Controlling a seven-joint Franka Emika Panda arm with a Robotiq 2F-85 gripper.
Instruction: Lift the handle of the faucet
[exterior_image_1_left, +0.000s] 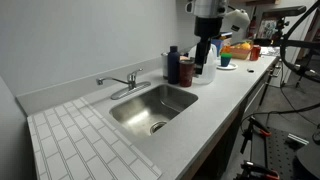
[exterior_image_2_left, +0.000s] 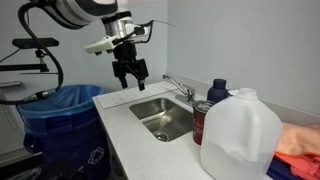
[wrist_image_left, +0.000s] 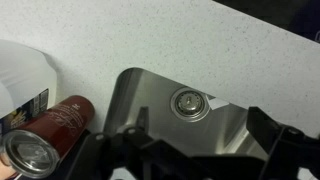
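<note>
The chrome faucet (exterior_image_1_left: 126, 84) stands on the counter at the back edge of the steel sink (exterior_image_1_left: 150, 108). It also shows in an exterior view (exterior_image_2_left: 181, 90). Its short handle (exterior_image_1_left: 132, 75) sits atop the body. My gripper (exterior_image_1_left: 204, 56) hangs in the air over the sink, away from the faucet. In an exterior view (exterior_image_2_left: 130, 72) its fingers are spread. In the wrist view the gripper (wrist_image_left: 202, 118) is open and empty, looking down at the sink drain (wrist_image_left: 188, 103). The faucet is out of the wrist view.
A dark bottle, a tumbler (exterior_image_1_left: 178, 68) and a white jug (exterior_image_2_left: 238, 132) stand on the counter beside the sink. A dark red tumbler (wrist_image_left: 55, 125) lies under the wrist view's left. A blue bin (exterior_image_2_left: 62, 118) stands at the counter's end. White tiles (exterior_image_1_left: 80, 140) cover the near counter.
</note>
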